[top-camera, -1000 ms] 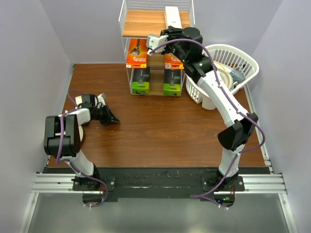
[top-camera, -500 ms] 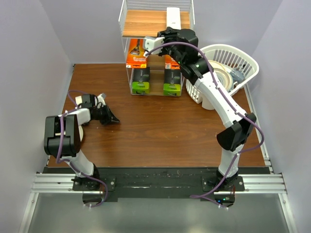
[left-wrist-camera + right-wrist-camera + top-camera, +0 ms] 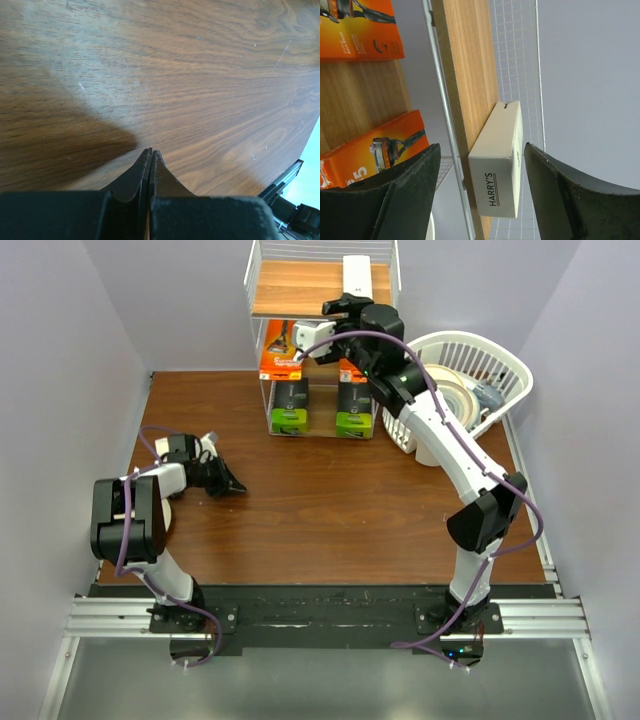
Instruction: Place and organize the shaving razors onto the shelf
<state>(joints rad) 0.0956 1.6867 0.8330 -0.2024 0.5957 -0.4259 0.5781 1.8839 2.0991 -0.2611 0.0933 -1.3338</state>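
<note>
White razor box [image 3: 497, 160] lies flat atop wire shelf [image 3: 295, 287].

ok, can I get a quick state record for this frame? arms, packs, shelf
right gripper: jaws open, one on each side of white box
white box: lying on top board of shelf
left gripper: jaws shut, empty, down by table
orange cards: two, on a lower tier
black boxes: two, below the orange cards
basket: right of shelf, holds plates
</note>
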